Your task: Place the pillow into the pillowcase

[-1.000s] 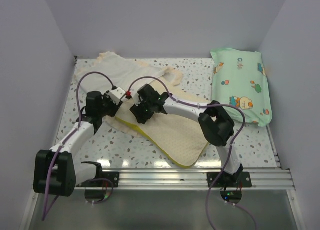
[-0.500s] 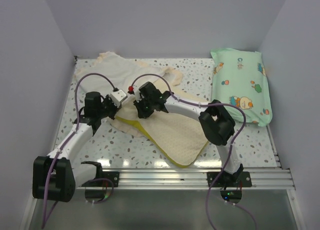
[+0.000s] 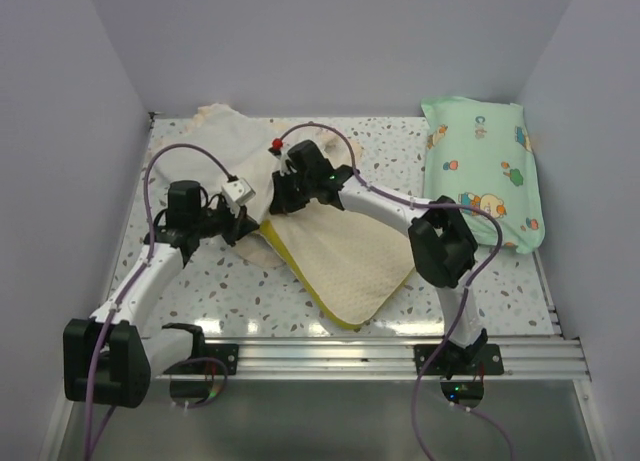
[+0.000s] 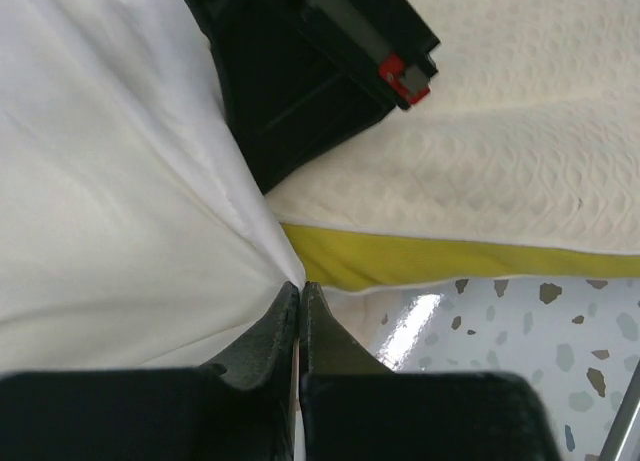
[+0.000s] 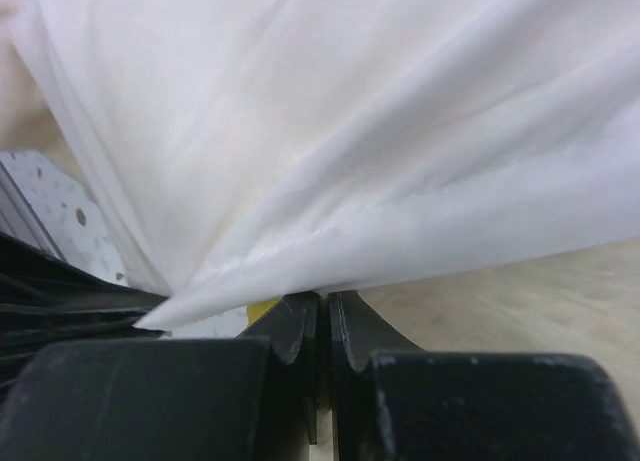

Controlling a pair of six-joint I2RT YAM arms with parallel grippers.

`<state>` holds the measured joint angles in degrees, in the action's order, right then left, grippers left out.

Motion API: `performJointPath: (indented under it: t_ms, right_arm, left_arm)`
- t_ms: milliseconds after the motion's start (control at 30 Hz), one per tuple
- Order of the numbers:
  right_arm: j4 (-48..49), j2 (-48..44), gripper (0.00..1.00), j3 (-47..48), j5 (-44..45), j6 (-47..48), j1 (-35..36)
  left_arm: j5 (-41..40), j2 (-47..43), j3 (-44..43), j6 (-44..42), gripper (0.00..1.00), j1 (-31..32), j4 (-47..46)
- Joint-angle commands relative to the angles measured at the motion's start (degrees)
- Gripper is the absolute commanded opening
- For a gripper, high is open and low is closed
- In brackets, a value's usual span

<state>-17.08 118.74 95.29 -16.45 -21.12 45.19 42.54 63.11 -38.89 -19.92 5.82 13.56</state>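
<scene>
Top external view: the pillow point(image 3: 345, 266) is seen lying flat on the speckled worktop point(image 3: 200, 281), centre to lower centre of the frame, its long axis running from upper left to lower right and its bright yellow edge along the lower-left side. Its upper-left end is met by the pillowcase point(image 3: 225, 131), which is spread limp in cream folds toward the upper left. Both arms are gathered at that junction, so the pillow extends away from them to the lower right, toward the right arm's base.

In the left wrist view the left end effector point(image 4: 300, 306) is pressed shut on a pinch of white case fabric, with the pillow's yellow edge just beside it. In the right wrist view the right end effector point(image 5: 322, 316) is likewise clamped on a fold of the same cloth.

How far the pillow's upper end is already inside the case cannot be told, since the arms cover the opening. No grey face is visible. A mint-green pillow point(image 3: 485, 176) lies well apart at the right.
</scene>
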Motion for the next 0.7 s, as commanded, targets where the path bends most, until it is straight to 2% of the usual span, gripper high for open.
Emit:
performJointPath:
  t_ms: [0, 267, 367, 433, 667]
  right_arm:
    - [10.76, -4.39, 0.00, 8.33, 0.53, -4.81, -2.30]
    - [12.16, -6.24, 0.00, 6.67, -0.95, -5.07, -9.59]
    - [15.83, -4.58, 0.00, 5.97, -2.45, -7.61, -7.23]
    - [15.68, -1.15, 0.00, 6.75, -0.44, -5.43, -3.47]
    - [22.16, 4.57, 0.00, 1.76, 0.54, -5.86, -0.54]
  left_arm:
    - [9.13, 2.71, -3.02, 2.54, 0.00, 1.21, 4.97]
    - [12.82, 2.36, -11.46, 0.50, 0.00, 0.94, 11.92]
    - [15.81, 4.21, -10.15, 3.48, 0.00, 3.40, 9.91]
    - [15.90, 6.13, -9.62, 4.10, 0.00, 5.15, 9.03]
    - [13.44, 7.38, -9.89, 3.84, 0.00, 4.55, 8.50]
